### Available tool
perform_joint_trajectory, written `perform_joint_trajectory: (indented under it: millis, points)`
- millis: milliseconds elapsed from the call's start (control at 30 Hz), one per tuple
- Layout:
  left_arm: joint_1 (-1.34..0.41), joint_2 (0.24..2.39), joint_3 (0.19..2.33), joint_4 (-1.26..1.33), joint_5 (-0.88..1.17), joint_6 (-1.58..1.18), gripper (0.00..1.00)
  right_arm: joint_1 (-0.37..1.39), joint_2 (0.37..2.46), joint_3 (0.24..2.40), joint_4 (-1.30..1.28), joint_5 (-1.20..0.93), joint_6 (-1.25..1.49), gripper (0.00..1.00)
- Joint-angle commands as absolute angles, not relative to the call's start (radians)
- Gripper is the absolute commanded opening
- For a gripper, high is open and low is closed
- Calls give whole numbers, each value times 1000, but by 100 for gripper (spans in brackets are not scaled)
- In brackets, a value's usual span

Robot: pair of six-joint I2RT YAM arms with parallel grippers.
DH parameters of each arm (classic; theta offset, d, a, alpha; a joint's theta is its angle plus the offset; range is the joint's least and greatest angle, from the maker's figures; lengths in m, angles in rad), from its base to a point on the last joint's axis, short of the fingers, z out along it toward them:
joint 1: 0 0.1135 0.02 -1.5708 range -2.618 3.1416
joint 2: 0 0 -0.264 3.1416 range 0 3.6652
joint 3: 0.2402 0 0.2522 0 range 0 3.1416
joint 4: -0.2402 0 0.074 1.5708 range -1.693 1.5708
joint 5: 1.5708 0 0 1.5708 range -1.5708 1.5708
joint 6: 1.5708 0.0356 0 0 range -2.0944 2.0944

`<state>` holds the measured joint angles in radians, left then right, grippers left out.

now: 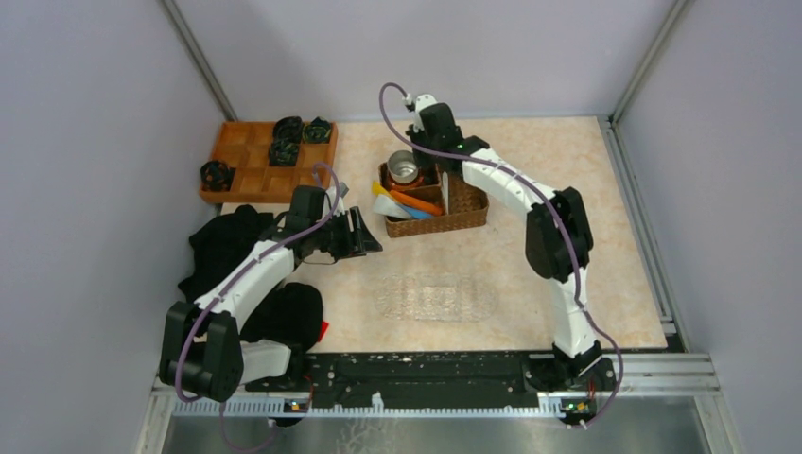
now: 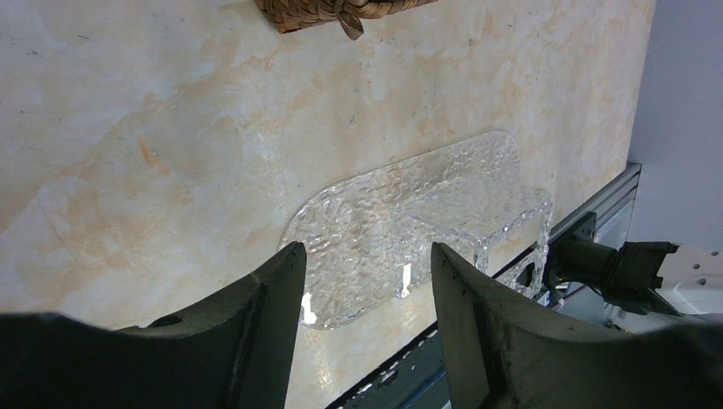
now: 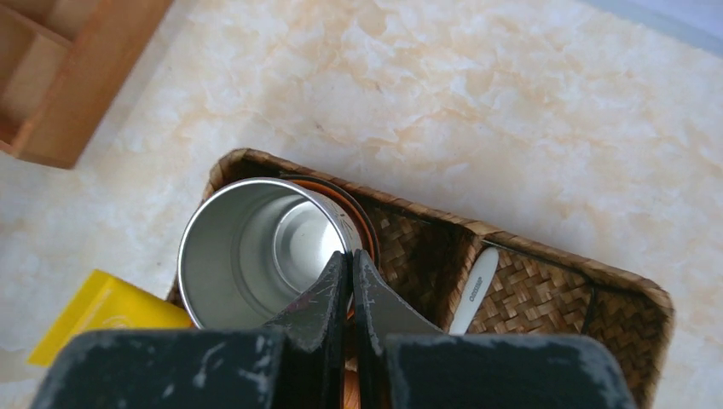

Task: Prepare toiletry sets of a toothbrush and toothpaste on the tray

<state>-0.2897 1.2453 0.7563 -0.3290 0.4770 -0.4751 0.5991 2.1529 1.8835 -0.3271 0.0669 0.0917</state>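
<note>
The clear bumpy tray [image 1: 435, 298] lies bare on the table near the front; the left wrist view shows it too [image 2: 409, 213]. My left gripper [image 1: 367, 232] is open and empty, above the table left of the tray [image 2: 367, 251]. My right gripper [image 1: 414, 159] is over the wicker basket [image 1: 465, 216], its fingers pinched on the rim of the steel cup [image 3: 256, 247], which stands inside the orange mug [image 3: 368, 230]. A white toothbrush [image 3: 476, 288] lies in a basket compartment. Yellow [image 1: 379, 189], orange [image 1: 417, 202] and blue [image 1: 416, 214] tubes lie in the basket's front; the yellow tube [image 3: 102, 311] shows at the right wrist too.
An orange wooden compartment tray [image 1: 248, 175] with several black parts stands at the back left. Black cloth [image 1: 227, 246] lies at the left, by my left arm. Walls close the back and sides; a metal rail runs along the front edge.
</note>
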Motion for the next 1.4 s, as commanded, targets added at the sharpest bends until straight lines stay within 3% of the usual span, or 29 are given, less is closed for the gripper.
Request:
perform_joint_trajectory:
  millis: [0,300,667,967,1367]
  points:
    - [-282,1223,746,-326,493,-474,62,603,1985,1881,-239,103,113,0]
    - [-282,1195,753,-355,475,-462,62,594,1754,1706,-292,207,91,0]
    - [-282,1188,765,-366,478,-454,62,542,1186,1118,-423,229,228,0]
    - [-282,1179,762,-379,468,-452,62,541,841,776,-513,112,438,0]
    - [-282,1149,743,-373,478,-472,62,541,627,563,-468,-42,605,0]
